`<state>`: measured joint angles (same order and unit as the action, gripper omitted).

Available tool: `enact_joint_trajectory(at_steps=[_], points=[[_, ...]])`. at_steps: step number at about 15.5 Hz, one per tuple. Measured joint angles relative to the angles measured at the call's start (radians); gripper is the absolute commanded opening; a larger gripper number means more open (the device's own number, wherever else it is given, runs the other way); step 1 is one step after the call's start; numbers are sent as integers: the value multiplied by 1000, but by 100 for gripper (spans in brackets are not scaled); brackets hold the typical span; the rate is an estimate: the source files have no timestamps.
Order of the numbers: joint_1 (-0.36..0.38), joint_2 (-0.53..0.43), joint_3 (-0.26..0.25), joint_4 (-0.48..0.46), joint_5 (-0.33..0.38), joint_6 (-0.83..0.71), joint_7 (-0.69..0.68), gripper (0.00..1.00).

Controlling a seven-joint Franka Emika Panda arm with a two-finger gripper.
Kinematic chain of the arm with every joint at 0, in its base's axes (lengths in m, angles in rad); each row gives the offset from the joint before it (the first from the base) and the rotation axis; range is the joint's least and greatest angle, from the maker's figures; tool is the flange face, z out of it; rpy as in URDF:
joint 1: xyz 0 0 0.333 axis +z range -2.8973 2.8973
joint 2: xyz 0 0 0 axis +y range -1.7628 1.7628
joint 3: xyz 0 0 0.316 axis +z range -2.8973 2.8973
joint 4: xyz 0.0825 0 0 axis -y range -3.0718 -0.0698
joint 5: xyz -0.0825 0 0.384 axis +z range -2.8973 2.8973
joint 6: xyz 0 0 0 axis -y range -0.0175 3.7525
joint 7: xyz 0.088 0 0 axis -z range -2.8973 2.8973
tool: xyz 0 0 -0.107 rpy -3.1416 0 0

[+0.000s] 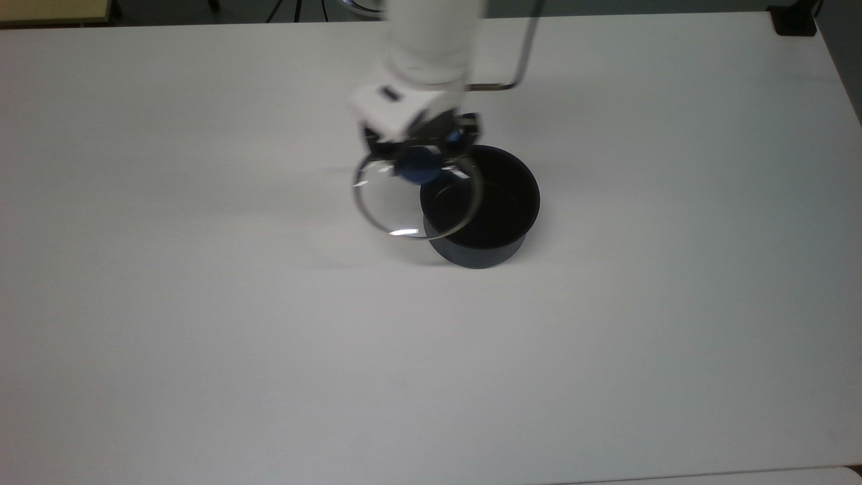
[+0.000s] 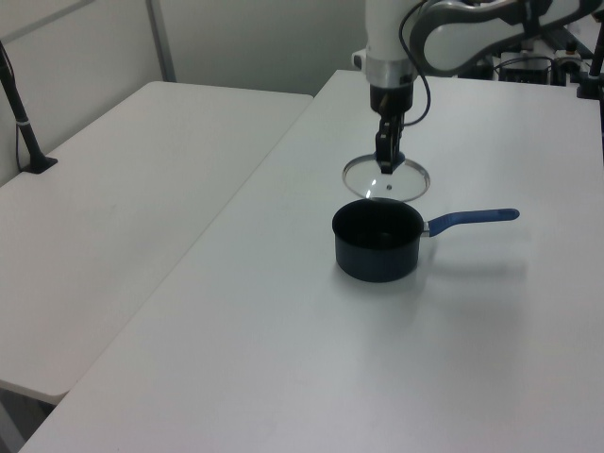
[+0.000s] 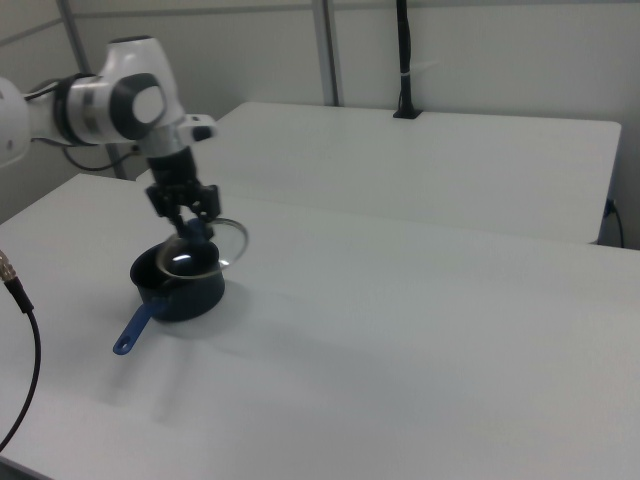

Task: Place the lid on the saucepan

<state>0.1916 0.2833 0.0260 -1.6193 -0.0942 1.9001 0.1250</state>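
1. I count one robot arm, one lid, one saucepan and two white tables side by side.
2. My gripper [image 1: 423, 145] is in the upper middle of the top view. It is closed on the blue knob [image 1: 416, 166] of the lid [image 1: 397, 202], with one finger on each side of the knob.
3. The lid is one clear glass disc with a thin metal rim, and it hangs in the air under the gripper. In the top view it sits a little above the centre of the frame, and its right part overlaps the left part of the saucepan's mouth. The rest of the disc is over the bare table [image 1: 202, 337].
4. In the left view the lid [image 2: 385, 179] is in the upper middle of the frame, above the saucepan [image 2: 377, 243] and not touching it. I see the disc's lower edge in line with the pot rim there.
5. The saucepan [image 1: 488, 215] is one dark pot with a black inside, standing upright on the table, just right of centre in the top view.
6. Its long blue handle [image 2: 472, 219] points to the left view's right. In the right view the handle [image 3: 133, 328] points to the lower left of the frame.
7. In the right view the gripper [image 3: 188, 214] and lid [image 3: 215, 245] are at the left of the frame, over the saucepan [image 3: 185, 290].
8. The second table [image 2: 123, 189] is at the left of the left view, with one black post [image 2: 21, 118] on it.
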Motion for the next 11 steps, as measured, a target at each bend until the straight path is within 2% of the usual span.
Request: enact_joint_trajectory(at_steps=[3,11], points=[[76,1,0,0,0,0,58,47],[108,30,0,-1,0,5,94,53]])
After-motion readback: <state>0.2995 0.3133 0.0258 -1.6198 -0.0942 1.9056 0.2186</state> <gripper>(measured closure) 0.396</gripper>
